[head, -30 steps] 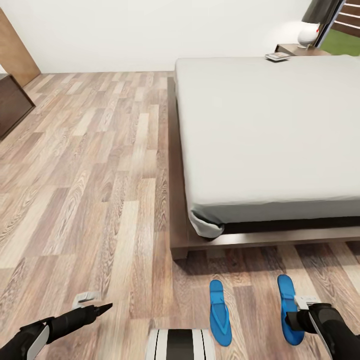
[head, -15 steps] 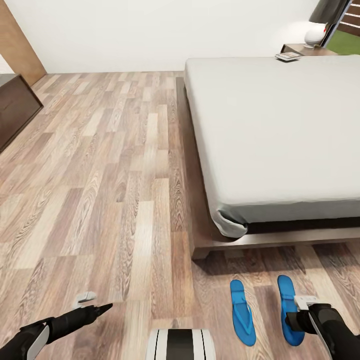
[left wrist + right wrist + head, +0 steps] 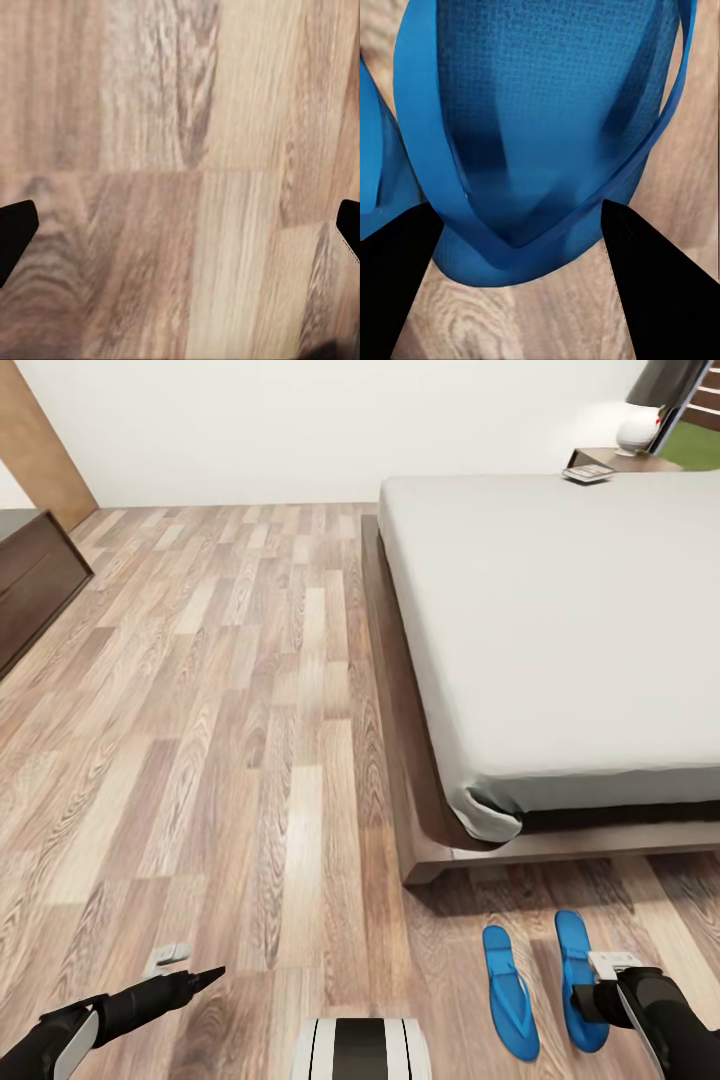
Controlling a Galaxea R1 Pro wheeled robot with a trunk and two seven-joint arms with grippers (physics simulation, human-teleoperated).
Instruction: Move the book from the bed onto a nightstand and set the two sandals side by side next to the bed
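At the lower right of the head frame, the two blue sandals point(image 3: 509, 990) showed close side by side, only the left one lying on the plank floor, just below the foot corner of the bed point(image 3: 560, 630). The right sandal point(image 3: 573, 970) ran under the right gripper point(image 3: 612, 963), which hung at the frame's lower right edge; in the right wrist view that sandal point(image 3: 547, 127) lay between the two black fingers point(image 3: 660, 285), its toe strap meeting in a V near the fingertips, and the fingers gripped it from either side. A sliver of the other sandal point(image 3: 375, 172) showed at that view's left edge. The left gripper point(image 3: 165, 958) hovered at the lower left of the head frame over bare floor, and the left wrist view showed its fingers point(image 3: 15, 236) wide apart above the wood grain point(image 3: 180, 180). At the upper right of the head frame a nightstand point(image 3: 620, 459) stood past the bed's far corner, carrying a white lamp, and a small flat object, likely the book point(image 3: 588, 473), lay on the bed's far edge in front of it. A dark cabinet point(image 3: 35, 585) sat at the left edge, with a wooden door point(image 3: 40, 445) above it.
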